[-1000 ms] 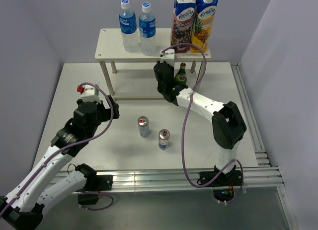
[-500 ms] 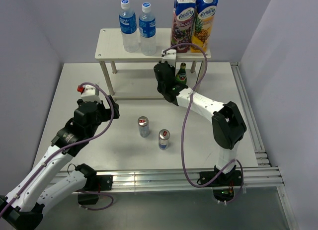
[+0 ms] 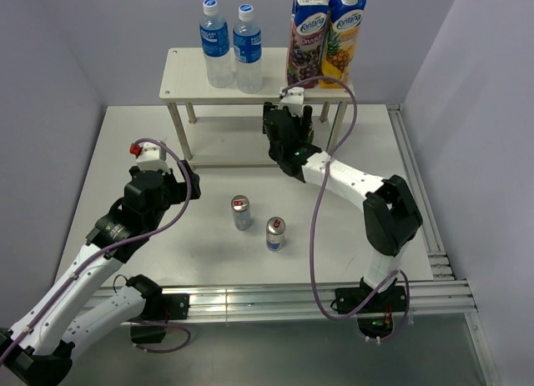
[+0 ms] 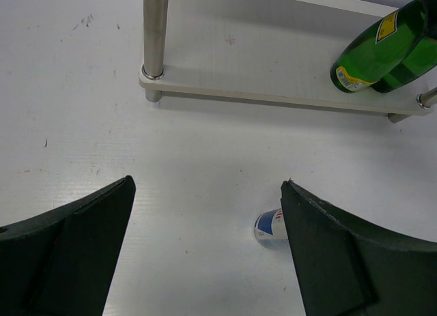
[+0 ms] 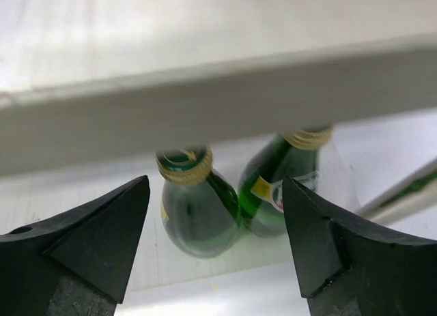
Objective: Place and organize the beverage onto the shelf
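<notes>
The shelf (image 3: pixel 188 79) carries two water bottles (image 3: pixel 216 57) on the left of its top board and two juice cartons (image 3: pixel 307 40) on the right. Two green bottles (image 5: pixel 198 217) stand at the right end of its lower board. The right end effector (image 5: pixel 215 183) is spread at the shelf's front edge, facing them. The left end effector (image 4: pixel 207 183) is spread and empty before the shelf's left leg. Two cans (image 3: pixel 241 212) stand on the worktop (image 3: pixel 150 127) in front of the shelf.

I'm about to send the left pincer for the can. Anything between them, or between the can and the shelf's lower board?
Nothing visible: bare table lies between the open left pincer and the can, and on to the shelf and its lower board. Two green bottles occupy only its right end.
</notes>
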